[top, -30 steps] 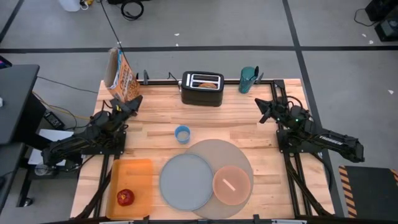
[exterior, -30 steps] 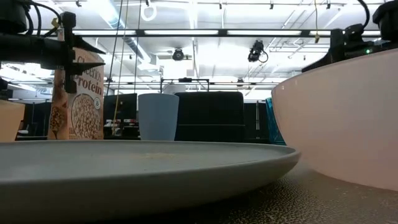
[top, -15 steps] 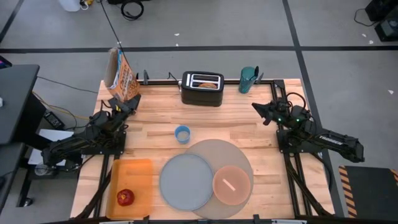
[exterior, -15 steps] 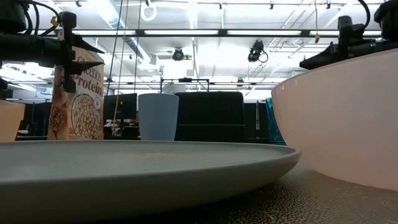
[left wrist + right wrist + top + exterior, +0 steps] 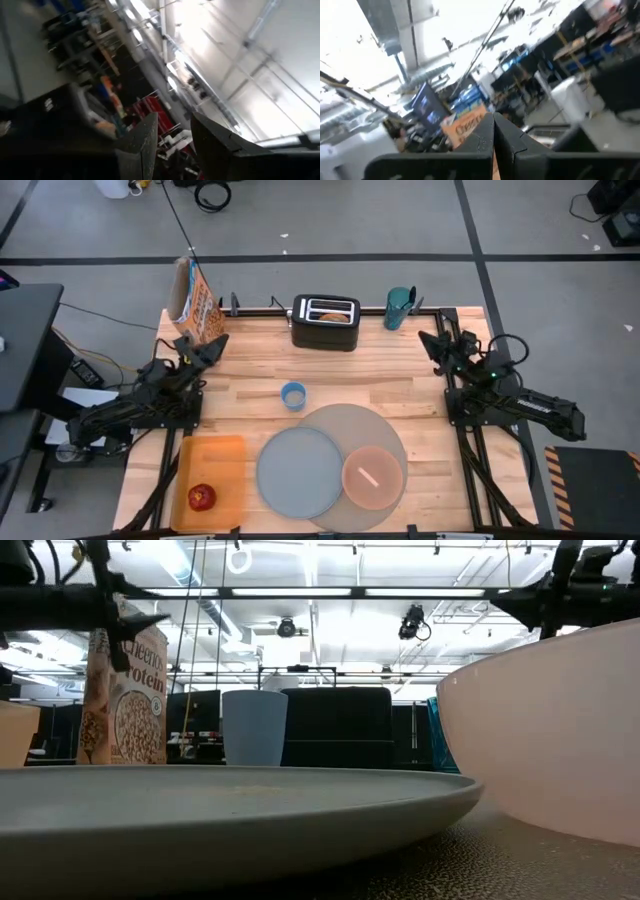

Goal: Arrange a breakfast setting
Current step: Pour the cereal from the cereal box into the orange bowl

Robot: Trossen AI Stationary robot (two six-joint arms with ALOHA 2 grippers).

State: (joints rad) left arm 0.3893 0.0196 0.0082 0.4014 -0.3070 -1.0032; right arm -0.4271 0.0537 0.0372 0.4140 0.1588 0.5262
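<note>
Left gripper (image 5: 210, 346) fingers slightly apart beside cereal box (image 5: 196, 304) upper left, right gripper (image 5: 432, 343) fingers together near teal cup (image 5: 399, 307) upper right, nothing held; risk: closed fingers tipping the cup off the bench (image 5: 380, 375).

Mat (image 5: 392, 442): lying on the desk (image 5: 380, 380), carrying the pink bowl (image 5: 373, 476).
Plate (image 5: 297, 470): overlapping the mat's edge.
Apple (image 5: 202, 497): sitting on an orange tray (image 5: 210, 460).
Left pincer (image 5: 211, 347): hovering beside the cereal box (image 5: 198, 304).
</note>
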